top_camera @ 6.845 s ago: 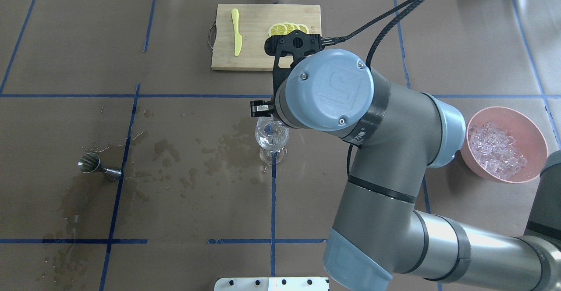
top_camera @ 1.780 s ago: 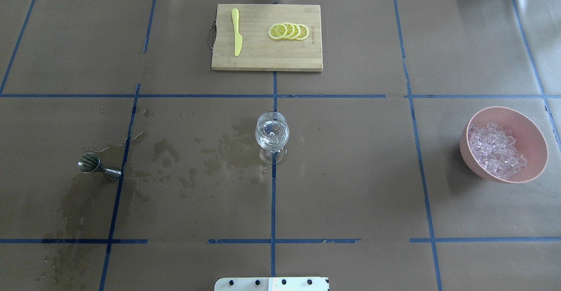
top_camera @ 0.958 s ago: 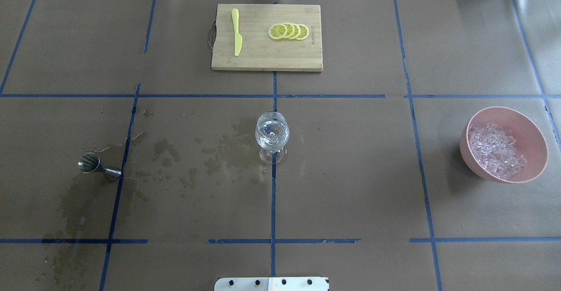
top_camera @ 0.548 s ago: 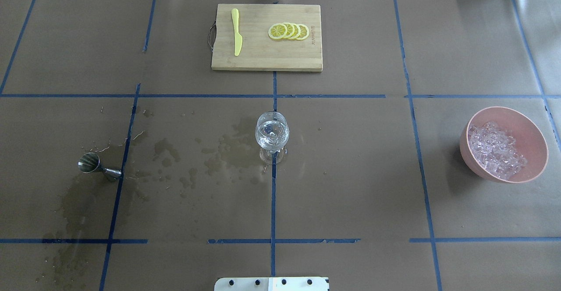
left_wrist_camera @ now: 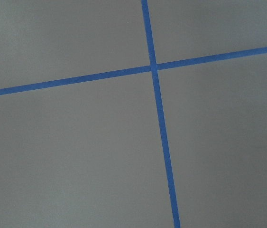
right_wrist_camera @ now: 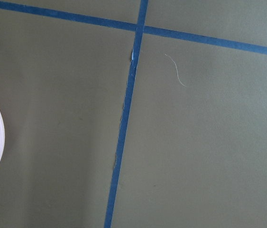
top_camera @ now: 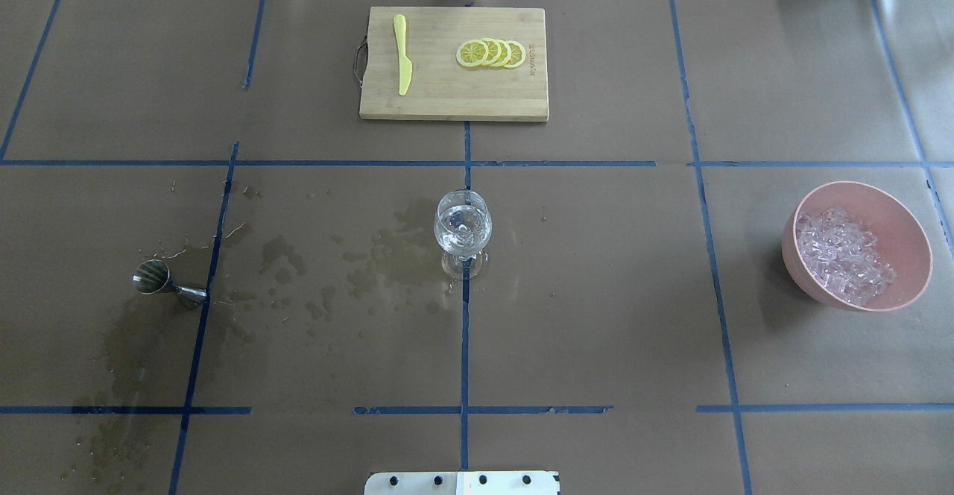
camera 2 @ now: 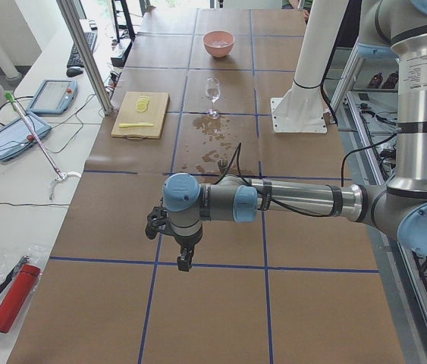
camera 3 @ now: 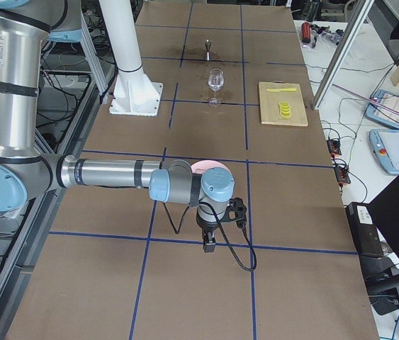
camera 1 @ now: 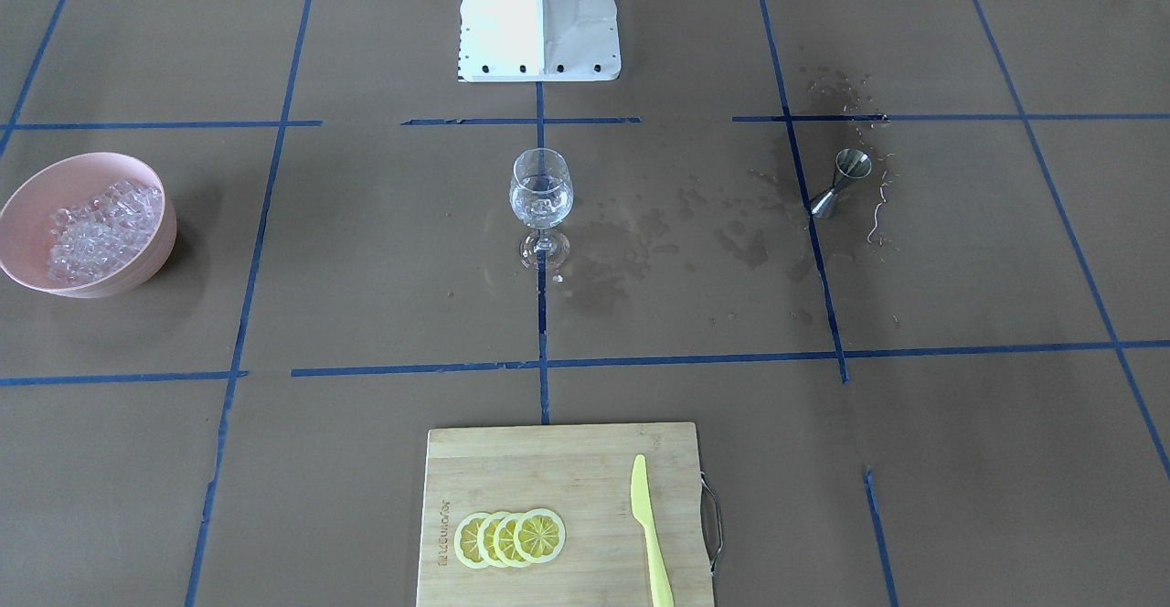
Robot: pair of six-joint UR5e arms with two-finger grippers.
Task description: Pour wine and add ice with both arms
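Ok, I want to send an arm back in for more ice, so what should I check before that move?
1. Wine glass upright at the table's middle: ok.
2. Wine in the glass: ok, clear liquid shows in its bowl.
3. Ice heaped in the pink bowl: ok.
4. Ice in the glass: cannot tell.
5. Dry paper around the glass: not ok, wet stains spread toward the jigger.
6. Left claw and right claw clear of the glass: ok, both are out at the table's ends; open or shut, cannot tell.
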